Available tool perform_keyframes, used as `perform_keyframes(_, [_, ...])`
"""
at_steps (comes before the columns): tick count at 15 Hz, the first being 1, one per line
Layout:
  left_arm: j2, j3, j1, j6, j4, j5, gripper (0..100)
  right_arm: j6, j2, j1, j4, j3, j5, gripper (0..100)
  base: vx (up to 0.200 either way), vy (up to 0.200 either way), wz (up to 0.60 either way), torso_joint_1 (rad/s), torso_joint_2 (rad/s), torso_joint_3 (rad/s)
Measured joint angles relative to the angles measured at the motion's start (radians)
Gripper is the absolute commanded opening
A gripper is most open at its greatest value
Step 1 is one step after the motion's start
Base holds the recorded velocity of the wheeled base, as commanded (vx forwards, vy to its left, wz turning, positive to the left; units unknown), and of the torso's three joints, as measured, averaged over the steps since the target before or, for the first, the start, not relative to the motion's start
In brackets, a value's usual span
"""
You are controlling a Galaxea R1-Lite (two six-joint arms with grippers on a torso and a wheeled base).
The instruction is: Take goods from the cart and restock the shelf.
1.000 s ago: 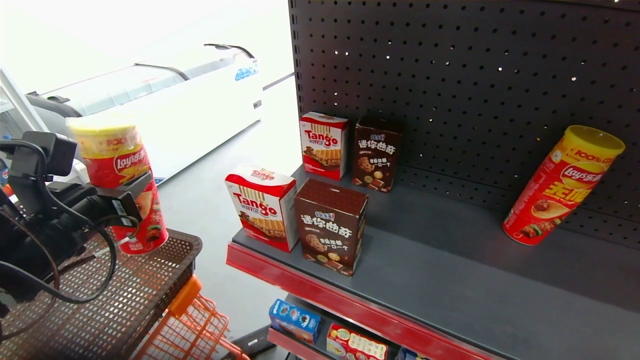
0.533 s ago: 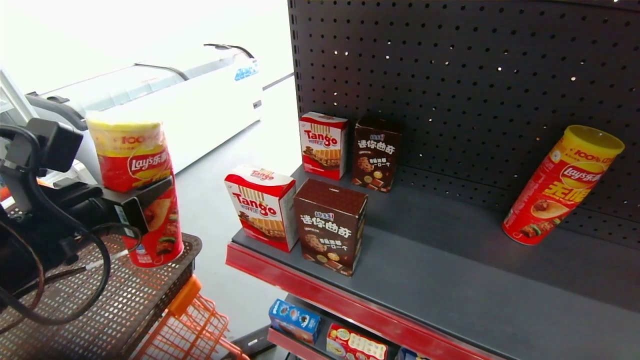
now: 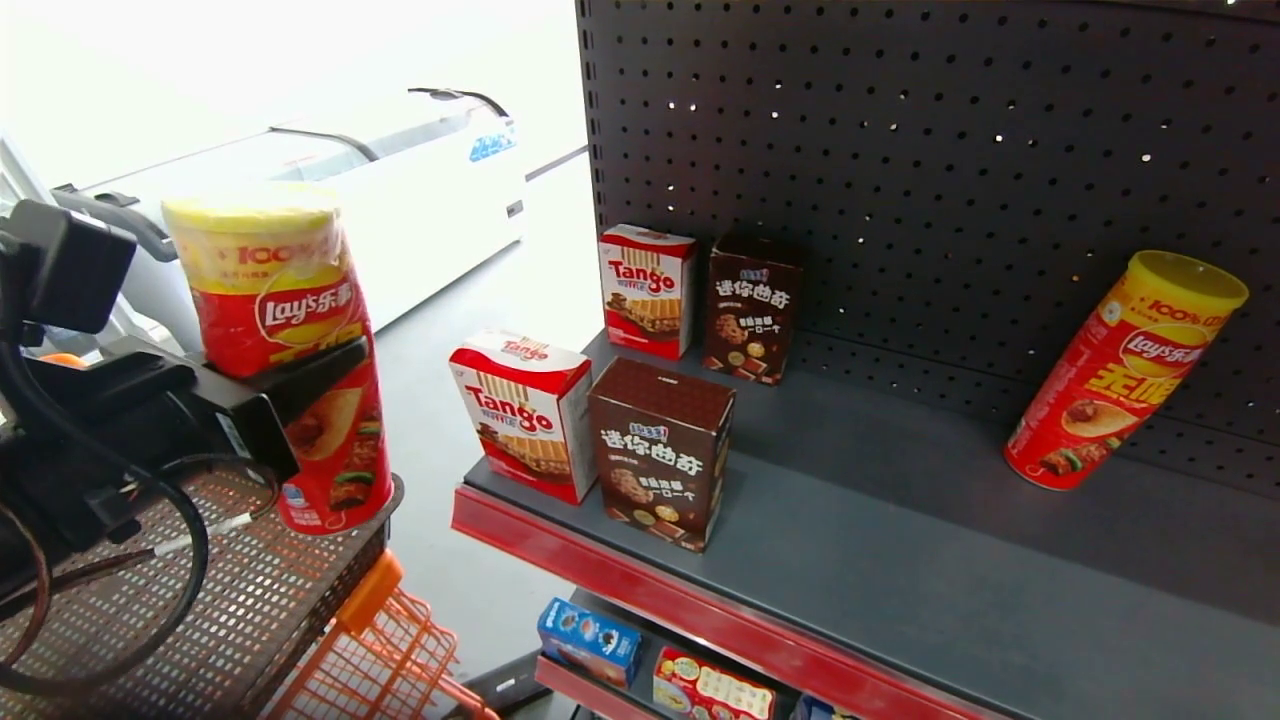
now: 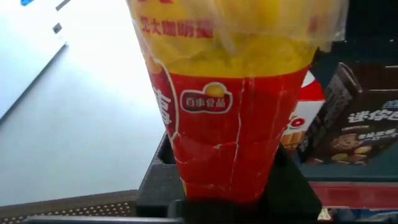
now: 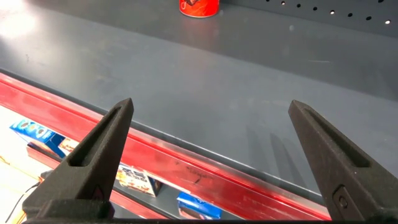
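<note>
behind it all i see a white chest freezer on a grey floor, and a black pegboard backing the shelf; at far left the cart, brown mesh over an orange frame, sits under my left arm; my left claw is clamped around the middle of a red and yellow chips can, held upright above the cart's near corner, apart from the shelf; on the shelf's left end the front wafer box stands at the red edge with the front cookie box touching or just beside it on the right; further back, by the pegboard, the back wafer box and the back cookie box stand side by side; well apart to the right a second chips can stands upright; my right claw hangs spread wide above the shelf's front edge, gripping nothing; small packets sit on the lower shelf.
</note>
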Motion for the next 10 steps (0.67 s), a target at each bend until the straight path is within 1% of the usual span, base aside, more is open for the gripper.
perform_keyframes(1, [0.002, -0.001, -0.03, -0.001, -0.001, -0.006, 0, 0.0, 0.0, 0.0, 0.0, 0.0, 0.0, 100, 0.0, 0.0, 0.0, 0.0, 0.0, 0.0])
perform_keyframes(3, [0.01, -0.007, -0.073, -0.001, -0.003, -0.023, 0, 0.0, 0.0, 0.0, 0.0, 0.0, -0.001, 100, 0.0, 0.0, 0.0, 0.0, 0.0, 0.0])
perform_keyframes(6, [0.02, -0.005, -0.158, -0.001, -0.002, -0.045, 0, 0.0, 0.0, 0.0, 0.0, 0.0, 0.0, 100, 0.0, 0.0, 0.0, 0.0, 0.0, 0.0])
perform_keyframes(7, [0.026, -0.006, -0.181, -0.001, 0.0, -0.056, 0, -0.001, 0.0, 0.001, 0.0, 0.0, 0.001, 100, 0.0, 0.0, 0.0, 0.0, 0.0, 0.0])
perform_keyframes(10, [0.047, -0.026, -0.24, 0.0, 0.006, -0.063, 0, 0.0, 0.0, 0.0, 0.0, 0.0, 0.001, 100, 0.0, 0.0, 0.0, 0.0, 0.0, 0.0])
